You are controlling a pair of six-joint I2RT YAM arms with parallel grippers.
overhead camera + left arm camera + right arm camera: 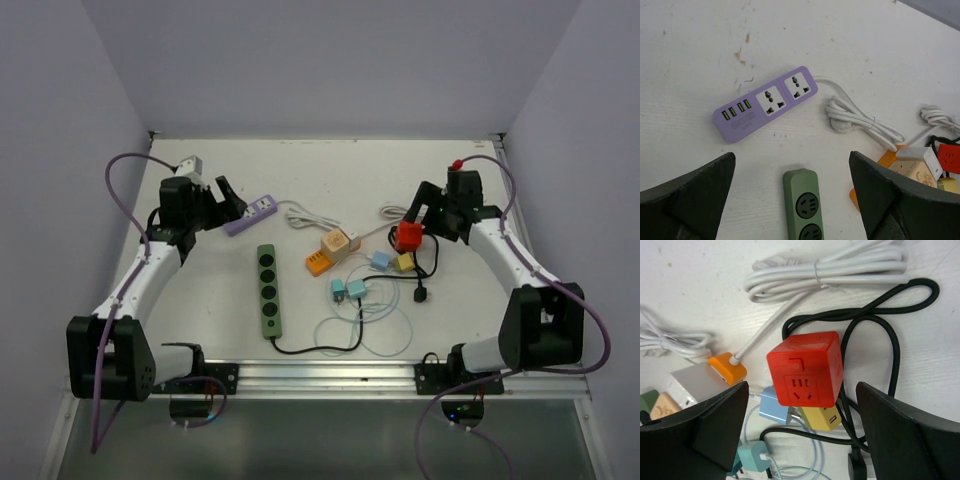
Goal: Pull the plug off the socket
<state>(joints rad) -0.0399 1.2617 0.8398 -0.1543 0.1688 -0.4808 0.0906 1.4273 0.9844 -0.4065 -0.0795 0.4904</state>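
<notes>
A red cube socket [807,369] with a black cord lies between my right gripper's open fingers, seen from above; it also shows in the top view [407,236]. Beside it a light blue plug [774,407] has its prongs at the side of a small yellow cube socket [821,417]. My right gripper [802,385] hovers open and empty over the red cube. My left gripper [792,160] is open and empty above the left end of a purple power strip, near a green power strip.
A beige cube socket with an orange plug [330,250] lies mid-table. Two teal plugs [348,290] with thin coiled cable lie nearer the front. White cord bundles [830,272] and a black cord loop [890,315] surround the red cube.
</notes>
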